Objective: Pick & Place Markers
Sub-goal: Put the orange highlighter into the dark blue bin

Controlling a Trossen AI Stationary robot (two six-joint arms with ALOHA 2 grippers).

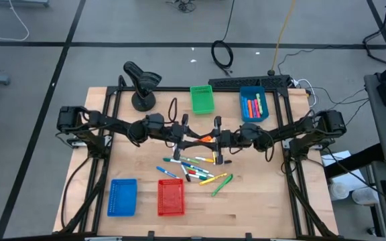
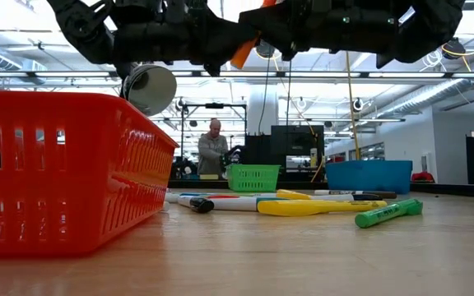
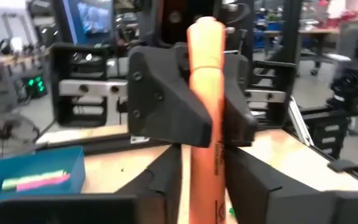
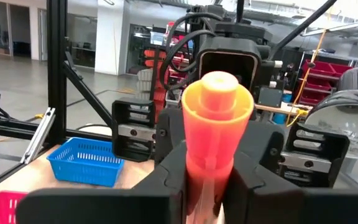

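Note:
One orange marker (image 1: 206, 138) is held in the air over the table's middle, between both grippers. My left gripper (image 1: 198, 140) comes from the left and my right gripper (image 1: 214, 139) from the right, and only the right is shut on it. The low view shows the orange marker (image 2: 243, 51) high above the wood. Below it, several markers (image 1: 191, 167) lie flat in a loose pile. A green marker (image 1: 221, 184) and a yellow marker (image 2: 311, 207) lie at the pile's near right. My left gripper (image 3: 207, 186) is opening to let go of the orange marker, its two fingers on either side of the lower body (image 3: 205, 174), coming level from the table's left. The marker runs on past the fingertips, lifted clear of the table. My right gripper (image 4: 210, 186) pinches the same marker farther along, at mid-body (image 3: 202, 118). Its fingers (image 3: 166, 112) stand on either side and come level from the table's right. The marker's flared end (image 4: 217, 102) points back toward the right wrist.
A green basket (image 1: 202, 99) and a blue basket (image 1: 253, 104) holding markers stand at the far edge. A blue mesh basket (image 1: 122, 197) and a red one (image 1: 171, 197) stand near the front. A black lamp (image 1: 139, 84) is at the far left. A person (image 2: 214, 148) stands beyond the table.

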